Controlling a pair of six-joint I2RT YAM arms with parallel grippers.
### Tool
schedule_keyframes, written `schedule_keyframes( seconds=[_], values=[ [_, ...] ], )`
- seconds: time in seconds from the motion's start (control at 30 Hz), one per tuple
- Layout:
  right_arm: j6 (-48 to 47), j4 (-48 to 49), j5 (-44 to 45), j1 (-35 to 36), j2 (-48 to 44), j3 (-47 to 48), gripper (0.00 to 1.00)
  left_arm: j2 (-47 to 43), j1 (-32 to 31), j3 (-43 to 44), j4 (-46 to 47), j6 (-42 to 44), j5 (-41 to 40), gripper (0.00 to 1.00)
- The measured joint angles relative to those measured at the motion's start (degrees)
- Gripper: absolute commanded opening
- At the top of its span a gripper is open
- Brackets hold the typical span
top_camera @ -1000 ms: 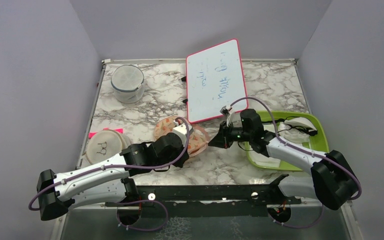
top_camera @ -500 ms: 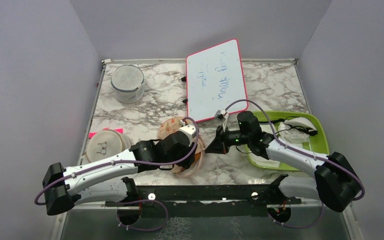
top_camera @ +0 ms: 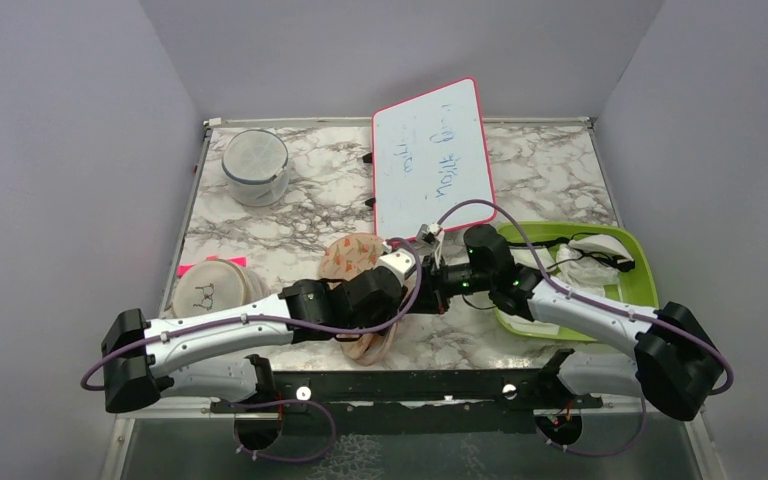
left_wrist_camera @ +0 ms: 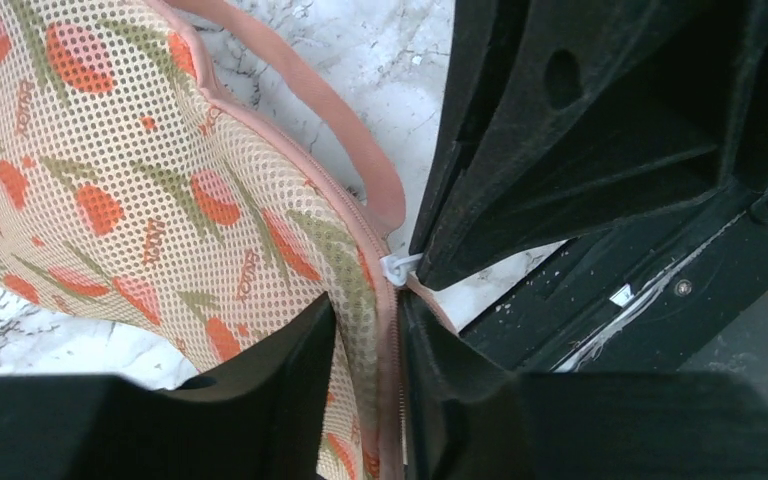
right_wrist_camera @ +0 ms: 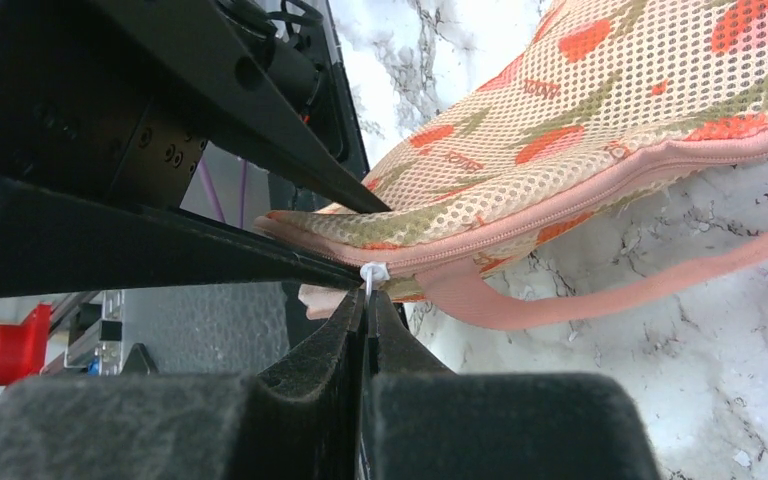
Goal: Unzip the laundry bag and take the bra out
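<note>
L arm stretched low to centre, left gripper [left_wrist_camera: 368, 306] nipping laundry bag [left_wrist_camera: 110, 180] zip edge, mid table [top_camera: 290, 190]. R arm reaches across, right gripper [right_wrist_camera: 365, 300] tight on white zip pull [right_wrist_camera: 374, 271]. Vs 1 s ago: wrists now meet.

A lab test cell: plain grey walls [top_camera: 60, 150] enclose a marble-look table [top_camera: 310, 190], handwritten whiteboard [top_camera: 430, 160].

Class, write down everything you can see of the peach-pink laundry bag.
The laundry bag is flat peach-pink mesh printed with orange-red and green motifs, with a pink zip round its edge and a pink loop. One end is raised off the marble table. The left gripper pinches its zipped edge, and the right gripper is shut on the white zip pull. The visible zip looks closed.
</note>
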Motion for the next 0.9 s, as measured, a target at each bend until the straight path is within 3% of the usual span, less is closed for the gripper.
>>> schedule_keyframes(
  seconds=[0.33,0.6,0.9],
  values=[
    [2.47,1.40,0.39,0.04,1.33,0.02,0.01,-0.24,-1.11,0.94,-0.63,1.36,-2.08,0.00],
    [1.36,1.33,2.75,-1.07,3.56,1.99,0.01,-2.62,-1.20,0.07,-0.94,1.22,-2.34,0.00],
    [-4.63,0.66,4.48,-4.96,14.67,5.42,0.01,-3.72,-1.62,-6.34,1.92,-0.59,-2.45,0.00]
  ],
)
